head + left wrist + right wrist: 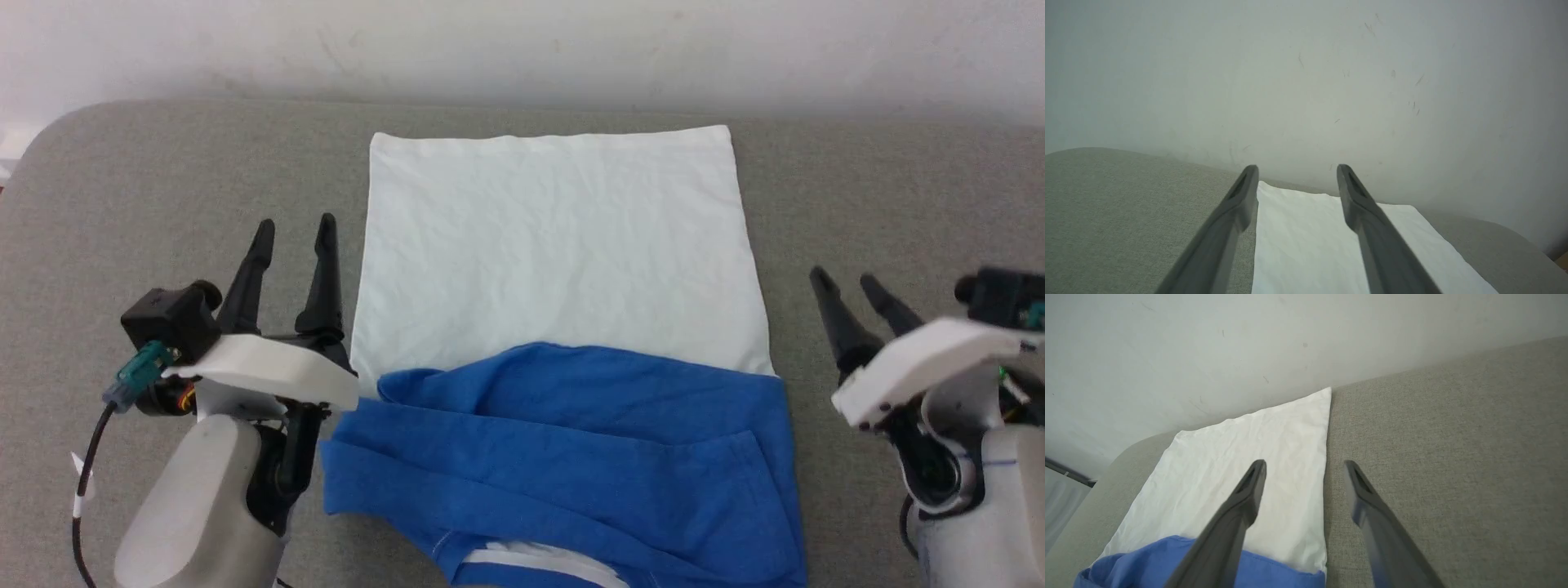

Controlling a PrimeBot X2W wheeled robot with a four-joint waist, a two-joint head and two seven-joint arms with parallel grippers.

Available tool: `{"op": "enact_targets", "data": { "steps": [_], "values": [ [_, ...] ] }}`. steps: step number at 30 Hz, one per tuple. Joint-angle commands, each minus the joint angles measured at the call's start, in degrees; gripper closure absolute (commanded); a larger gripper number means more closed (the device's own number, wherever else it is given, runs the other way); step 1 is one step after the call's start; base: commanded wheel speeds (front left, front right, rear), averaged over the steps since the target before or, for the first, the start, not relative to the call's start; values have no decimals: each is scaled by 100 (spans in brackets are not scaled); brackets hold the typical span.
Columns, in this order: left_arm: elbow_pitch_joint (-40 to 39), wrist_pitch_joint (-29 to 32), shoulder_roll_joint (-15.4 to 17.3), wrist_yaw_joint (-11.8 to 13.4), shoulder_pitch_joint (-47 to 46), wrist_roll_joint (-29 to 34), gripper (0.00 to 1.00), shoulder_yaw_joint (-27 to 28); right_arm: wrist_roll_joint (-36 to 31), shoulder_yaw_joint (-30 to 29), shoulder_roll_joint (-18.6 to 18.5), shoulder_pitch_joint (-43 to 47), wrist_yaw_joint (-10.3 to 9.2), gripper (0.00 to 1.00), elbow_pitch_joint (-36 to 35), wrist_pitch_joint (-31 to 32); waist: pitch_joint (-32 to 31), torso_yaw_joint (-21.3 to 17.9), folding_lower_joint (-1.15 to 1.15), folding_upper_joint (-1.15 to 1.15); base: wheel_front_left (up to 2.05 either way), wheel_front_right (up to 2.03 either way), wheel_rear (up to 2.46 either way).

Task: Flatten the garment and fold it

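Both spread wide, left gripper (pixel 296 220) and right gripper (pixel 842 278) flank the garment (pixel 555 245) (blue sleeves folded across).

I see soft, even light, hardly any shadows. Head view is sharp; wrist views blur the near fingers (pixel 1216 245).

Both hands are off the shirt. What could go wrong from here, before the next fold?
1. The blue sleeves lie bunched in ridges across the near end of the shirt; folding over them would likely leave a lumpy, crooked stack.
2. The left hand and right hand hang open beside its edges; a shallow pinch may lift only the top layer or snag the grey surface.
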Motion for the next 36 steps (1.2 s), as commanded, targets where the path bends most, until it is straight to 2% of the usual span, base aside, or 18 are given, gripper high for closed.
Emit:
{"op": "enact_targets", "data": {
  "steps": [1, 6, 11, 12, 17, 22, 28, 36],
  "values": [
    [-150, -37, -33, 48, 89, 115, 0, 74, -306, -14, 4, -494, -4, 0, 114, 188, 271, 49, 0, 0, 0, 0, 0],
    [-482, -45, -143, 49, -42, 316, 0, 137, -876, -118, 4, -1943, -4, 0, 692, 796, 790, 256, 0, 0, 0, 0, 0],
    [-809, -46, -286, 10, -341, 454, 0, 90, -2056, -409, -30, -3473, -4, 0, 1467, 1644, 1483, 610, 0, 0, 0, 0, 0],
    [-809, -46, -286, 10, -341, 454, 0, 90, -2056, -409, -30, -3473, -4, 0, 1467, 1644, 1483, 610, 0, 0, 0, 0, 0],
    [-1009, -46, -360, -31, -558, 549, 0, 13, -3101, -644, -241, -4601, -4, 0, 2190, 2477, 2051, 917, 0, 0, 0, 0, 0],
    [-1188, -40, -378, -7, -685, 616, 0, -18, -3883, -475, -421, -5238, -4, 0, 2634, 3293, 2460, 1095, 0, 0, 0, 0, 0],
    [-1315, -29, -421, -2, -782, 630, 0, -56, -4150, 1, -616, -5568, -4, 0, 2953, 3707, 2735, 1206, 0, 0, 0, 0, 0],
    [-1230, -18, -436, -26, -848, 605, 0, -72, -3891, 461, -719, -5575, -4, 0, 3202, 3881, 2845, 1153, 0, 0, 0, 0, 0]
  ]
}}
